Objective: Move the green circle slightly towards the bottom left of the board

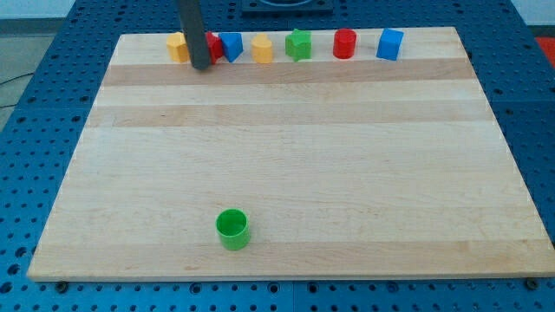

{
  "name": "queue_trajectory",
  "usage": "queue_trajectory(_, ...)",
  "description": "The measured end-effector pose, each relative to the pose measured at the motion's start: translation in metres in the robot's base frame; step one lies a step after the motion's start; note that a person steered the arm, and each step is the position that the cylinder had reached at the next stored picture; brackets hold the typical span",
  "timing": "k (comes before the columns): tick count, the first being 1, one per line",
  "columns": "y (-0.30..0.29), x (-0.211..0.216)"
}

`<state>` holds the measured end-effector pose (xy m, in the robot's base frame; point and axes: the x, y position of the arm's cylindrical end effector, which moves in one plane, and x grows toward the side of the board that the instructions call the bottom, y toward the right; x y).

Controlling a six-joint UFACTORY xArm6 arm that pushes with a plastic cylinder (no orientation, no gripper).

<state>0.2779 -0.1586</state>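
The green circle (pixel 231 228), a short green cylinder, stands near the view's bottom, left of centre, on the wooden board (pixel 286 147). My dark rod comes down from the view's top left, and my tip (pixel 200 65) rests at the board's top edge, in front of a red block (pixel 213 45) that it partly hides. The tip is far above the green circle, almost straight up the view from it, and apart from it.
A row of blocks lines the board's top edge: a yellow block (pixel 178 47), the red block, a blue triangle-like block (pixel 231 46), a yellow block (pixel 262 48), a green star (pixel 298 44), a red cylinder (pixel 344 42), a blue block (pixel 390 43). A blue perforated table surrounds the board.
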Motion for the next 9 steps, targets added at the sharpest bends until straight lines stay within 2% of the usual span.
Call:
queue_trajectory(1, 0.002, 0.026)
queue_trajectory(2, 0.071, 0.054)
queue_trajectory(3, 0.163, 0.085)
queue_trajectory(6, 0.184, 0.090)
queue_trajectory(7, 0.227, 0.122)
queue_trajectory(9, 0.230, 0.239)
